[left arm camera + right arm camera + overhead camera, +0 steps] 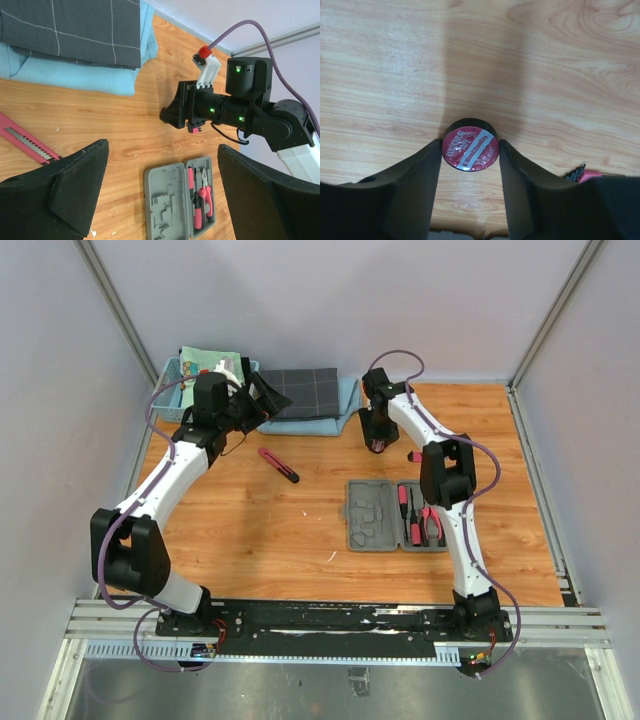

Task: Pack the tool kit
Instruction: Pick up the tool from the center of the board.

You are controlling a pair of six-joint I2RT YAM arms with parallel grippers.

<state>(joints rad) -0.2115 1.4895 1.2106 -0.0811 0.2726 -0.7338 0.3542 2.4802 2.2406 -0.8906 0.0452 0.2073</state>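
Observation:
The grey tool case (372, 516) lies open on the wooden table, with pink-and-black pliers (432, 524) and two screwdrivers (406, 506) in its right half; it also shows in the left wrist view (167, 207). The pink knife (278, 464) lies to its far left, and shows in the left wrist view (22, 140). My right gripper (470, 150) points down behind the case, its fingers (422, 175) touching both sides of the round tape (470, 146), which lies flat on the table. My left gripper (262, 398) is wide open and empty, held high near the back.
A light blue basket (172, 390) and a dark checked cloth (303, 392) on a blue cloth lie at the back edge. A small pink-and-black tool (414, 456) lies to the right of my right gripper and shows in the right wrist view (585, 174).

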